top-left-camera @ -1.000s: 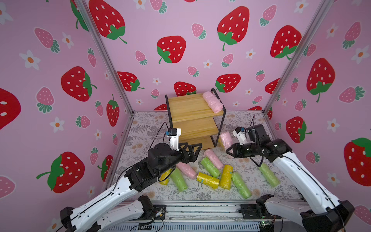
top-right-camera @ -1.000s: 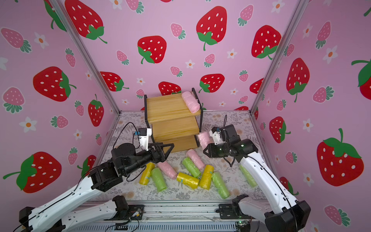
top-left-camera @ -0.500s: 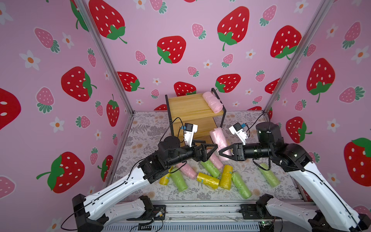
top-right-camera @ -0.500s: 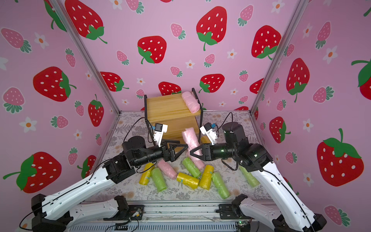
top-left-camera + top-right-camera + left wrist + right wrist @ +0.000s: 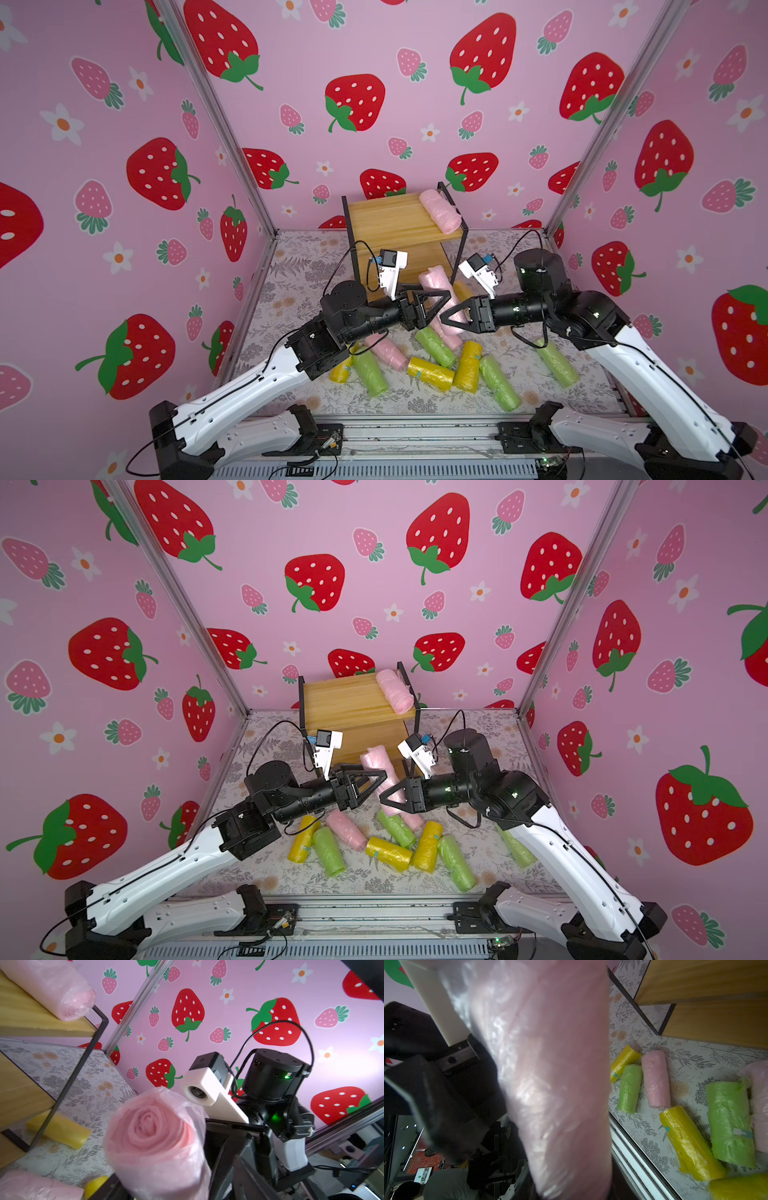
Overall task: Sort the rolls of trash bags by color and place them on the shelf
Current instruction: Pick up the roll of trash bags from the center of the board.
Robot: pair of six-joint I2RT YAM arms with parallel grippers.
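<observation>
Left gripper (image 5: 438,309): jaws apart, straddling a tilted pink roll (image 5: 436,282); cannot tell whether they press it. Right gripper (image 5: 448,318): clamped on the same roll, held above the worktop (image 5: 299,266) before the shelf (image 5: 390,220). Another pink roll (image 5: 440,210) lies on the shelf's top board.

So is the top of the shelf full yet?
Not full: only one pink roll lies on the shelf top, at one end.

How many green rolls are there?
4 green rolls on the floor mat: one at the pile's left, one in its middle, one at its right, one apart beside the right arm. None looks hidden.
</observation>
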